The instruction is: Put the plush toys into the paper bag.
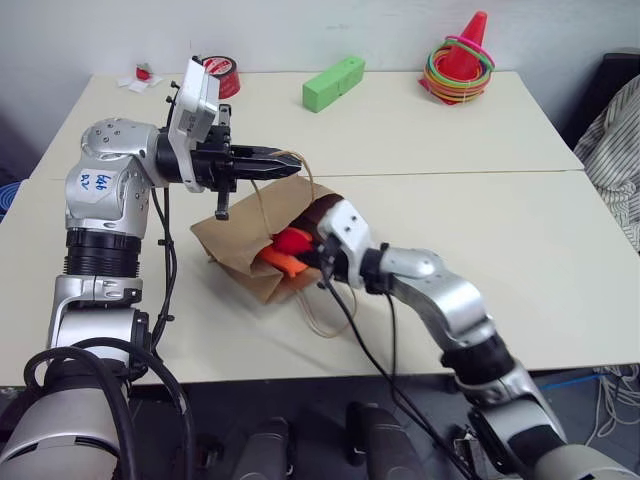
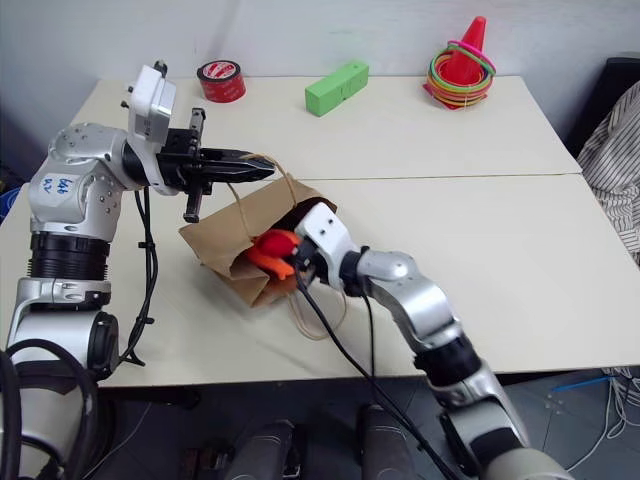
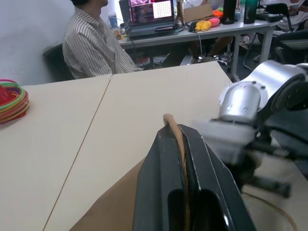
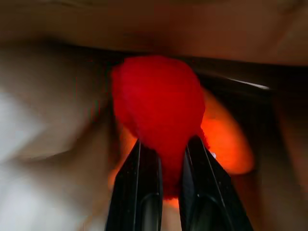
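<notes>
My left hand point(image 1: 285, 158) is clamped on the bag's point(image 1: 245, 235) handle point(image 3: 169, 120), lifting it. My right hand point(image 4: 166, 159) pinches the red toy point(image 4: 159, 120) at the bag mouth, above the orange toy point(image 1: 278, 262).

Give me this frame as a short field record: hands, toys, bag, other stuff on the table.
left hand: shut on one cord handle of the paper bag, holding it up
right hand: shut on the red plush toy, at the bag's mouth
red plush toy: pinched between the right fingers
orange plush toy: lying in the bag's mouth, partly inside
paper bag: on its side on the table, mouth toward the right arm
other items: red tape roll, green block, cone with rings along the far edge
</notes>
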